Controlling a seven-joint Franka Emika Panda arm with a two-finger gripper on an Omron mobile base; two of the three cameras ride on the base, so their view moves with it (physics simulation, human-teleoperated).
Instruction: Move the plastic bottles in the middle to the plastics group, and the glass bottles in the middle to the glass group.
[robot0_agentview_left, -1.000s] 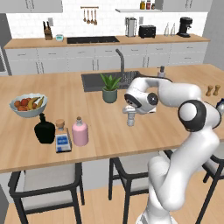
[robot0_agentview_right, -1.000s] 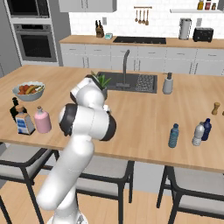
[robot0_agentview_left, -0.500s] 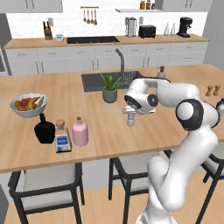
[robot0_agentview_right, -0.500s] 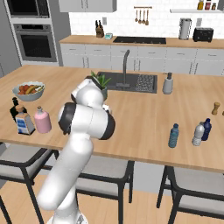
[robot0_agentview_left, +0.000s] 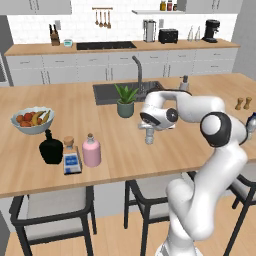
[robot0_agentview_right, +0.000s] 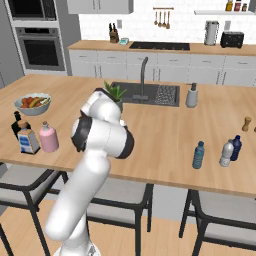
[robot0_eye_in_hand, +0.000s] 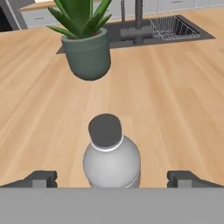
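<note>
Hovering over the table (robot0_agentview_left: 115, 145), the gripper (robot0_eye_in_hand: 111, 178) has a clear greyish-white plastic bottle (robot0_eye_in_hand: 111, 159) with a dark cap standing upright midway between its fingers (robot0_eye_in_hand: 41, 178), which suggests it is lined up for a grasp. The fingers are spread as wide as they go, one tip on each side of the bottle and both apart from it; they hold nothing yet. Beyond the fingers stands a potted plant (robot0_eye_in_hand: 85, 48), and farther on the sink (robot0_eye_in_hand: 148, 28). Well off to one side, the pink glass bottle (robot0_agentview_left: 91, 150) stands just beside the square clear bottle (robot0_agentview_left: 71, 156) and black flask (robot0_agentview_left: 51, 148), apparently already sorted. A teal plastic bottle (robot0_agentview_right: 199, 155) waits near the plastics group's dark-blue-topped bottle (robot0_agentview_right: 236, 148).
</note>
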